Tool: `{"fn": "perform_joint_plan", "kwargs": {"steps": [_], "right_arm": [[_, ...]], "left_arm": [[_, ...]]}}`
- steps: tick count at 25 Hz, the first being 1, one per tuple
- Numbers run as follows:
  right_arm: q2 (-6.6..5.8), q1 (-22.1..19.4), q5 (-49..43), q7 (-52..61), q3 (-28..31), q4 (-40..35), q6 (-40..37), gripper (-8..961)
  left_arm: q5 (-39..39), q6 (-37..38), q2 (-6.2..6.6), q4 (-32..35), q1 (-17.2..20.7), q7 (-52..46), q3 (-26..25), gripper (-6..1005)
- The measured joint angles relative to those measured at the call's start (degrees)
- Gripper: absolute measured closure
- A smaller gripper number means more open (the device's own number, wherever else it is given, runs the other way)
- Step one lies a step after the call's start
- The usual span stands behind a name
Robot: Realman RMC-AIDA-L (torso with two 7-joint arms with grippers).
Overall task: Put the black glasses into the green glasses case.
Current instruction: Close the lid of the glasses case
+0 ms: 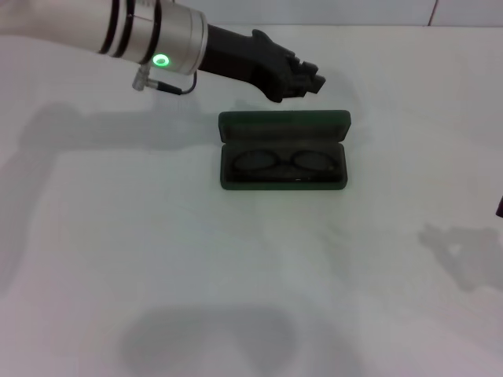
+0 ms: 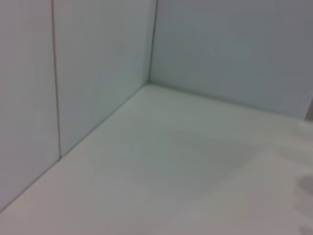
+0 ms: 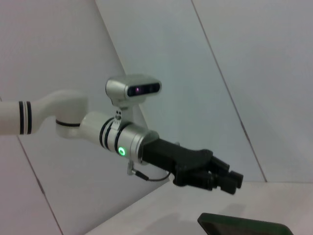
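The green glasses case [image 1: 284,149] lies open in the middle of the white table, its lid standing up at the far side. The black glasses [image 1: 283,164] lie folded inside the case's lower half. My left gripper [image 1: 308,78] hovers just behind and above the case lid, partly open and empty, clear of the case. It also shows in the right wrist view [image 3: 230,180], above the case's edge [image 3: 244,228]. Only a dark sliver of my right gripper [image 1: 500,206] shows at the table's right edge, far from the case.
The white table [image 1: 251,283] spreads around the case. White walls stand behind it [image 2: 98,73]. The left arm's silver wrist with a green light [image 1: 160,60] reaches in from the far left.
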Motion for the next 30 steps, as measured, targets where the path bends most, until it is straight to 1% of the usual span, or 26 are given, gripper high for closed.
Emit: {"fn": "perform_joint_plan", "kwargs": {"steps": [1,3,7,12,16,20,30], "right_arm": [[0.05,0.23,0.0,-0.06,0.05,0.24,0.04,808],[0.16,1.16,0.02,-0.11,0.11,1.08,0.14,807],[0.1,3.19,0.0,-0.15,0.2,2.73,0.54,804],[0.03,4.99,-0.32,-0.18,0.23,4.51,1.54,800],[0.03,5.51,-0.4,-0.2,-0.08,5.29,2.23,797],[0.1,5.58,-0.43,-0.57,-0.03,6.3,2.29,794],[0.11,5.59,-0.43,-1.63,0.15,8.08,2.31,786]], "left_arm": [[0.61,-0.74,-0.34,0.01,0.05,-0.13,-0.03,780],[0.97,-1.58,-0.58,0.01,0.39,-0.19,-0.06,780],[1.15,-2.22,-0.75,0.05,1.42,0.28,-0.07,781],[2.6,-3.69,-1.26,0.08,1.93,1.0,-0.07,780],[4.02,-6.01,-2.03,0.04,2.4,1.32,-0.06,778],[5.48,-6.72,-2.73,0.03,2.41,1.3,-0.06,777],[5.8,-6.32,-3.07,-0.09,2.37,1.02,0.22,773]]}}
